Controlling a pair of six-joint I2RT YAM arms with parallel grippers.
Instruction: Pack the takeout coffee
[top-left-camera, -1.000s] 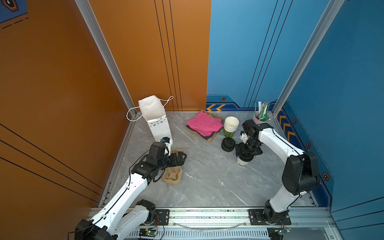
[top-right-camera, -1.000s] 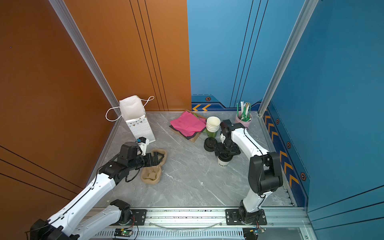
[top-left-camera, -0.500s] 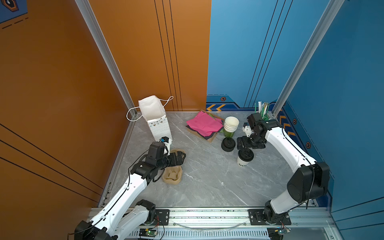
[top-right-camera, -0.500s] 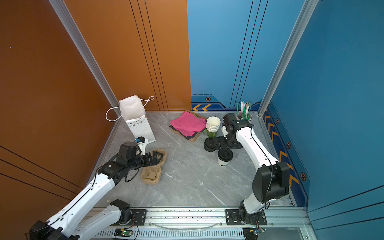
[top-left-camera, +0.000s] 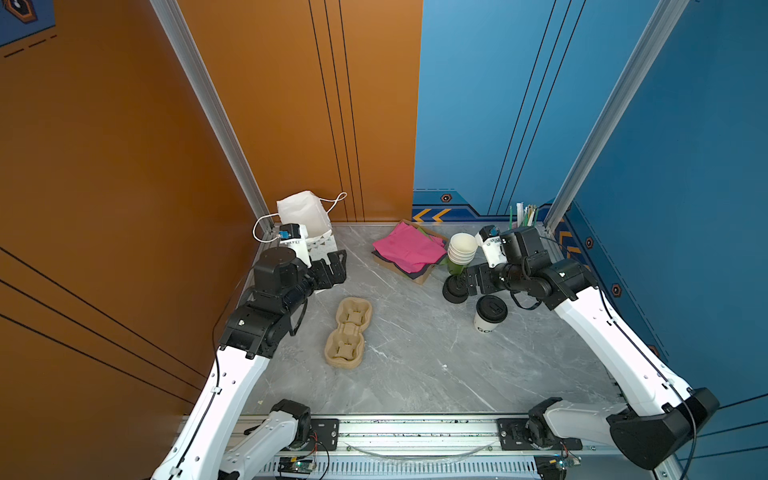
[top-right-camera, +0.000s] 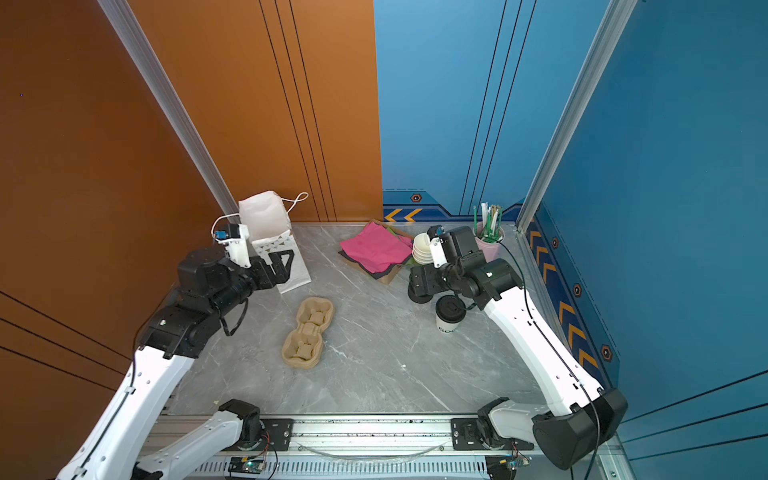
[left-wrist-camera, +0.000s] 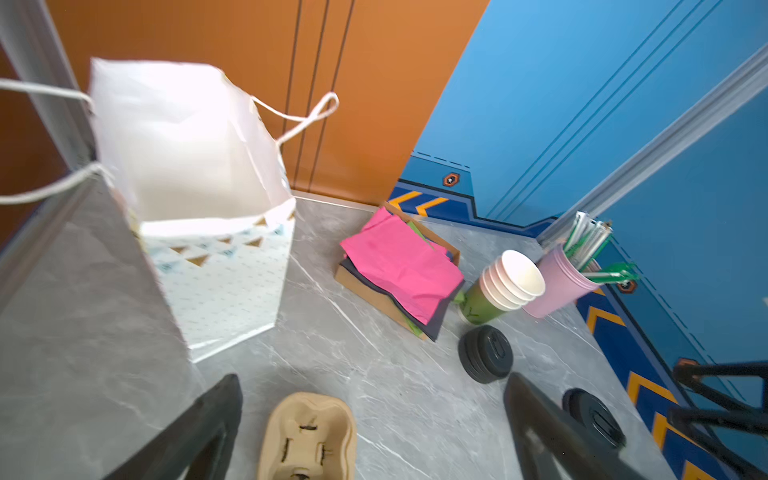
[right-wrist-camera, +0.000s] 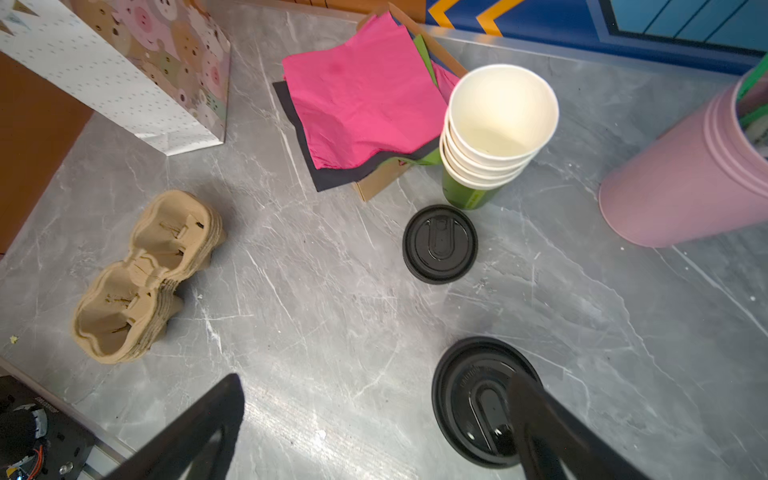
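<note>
The takeout coffee (top-left-camera: 490, 313) (top-right-camera: 450, 315), a white cup with a black dome lid, stands upright on the table's right side. My right gripper (top-left-camera: 467, 280) (top-right-camera: 422, 280) hovers open just behind it, over a stack of black lids (top-left-camera: 453, 293), holding nothing. In the right wrist view one finger overlaps the coffee's lid (right-wrist-camera: 473, 399), and the gap between the fingertips (right-wrist-camera: 376, 380) shows bare table. My left gripper (top-left-camera: 334, 268) (top-right-camera: 280, 268) (left-wrist-camera: 372, 382) stands open and empty in front of the white paper bag (top-left-camera: 305, 220) (left-wrist-camera: 199, 174).
A stack of tan pulp cup carriers (top-left-camera: 348, 332) (right-wrist-camera: 145, 274) lies mid-table. Pink napkins (top-left-camera: 409, 249) on a cardboard tray, stacked lidless cups (top-left-camera: 462, 251) and a pink cup of straws (top-right-camera: 490, 245) crowd the back right. Walls close in on both sides.
My right gripper has left the coffee's lid and drawn back over the lid stack. My left gripper has moved away from the cup carriers toward the bag.
</note>
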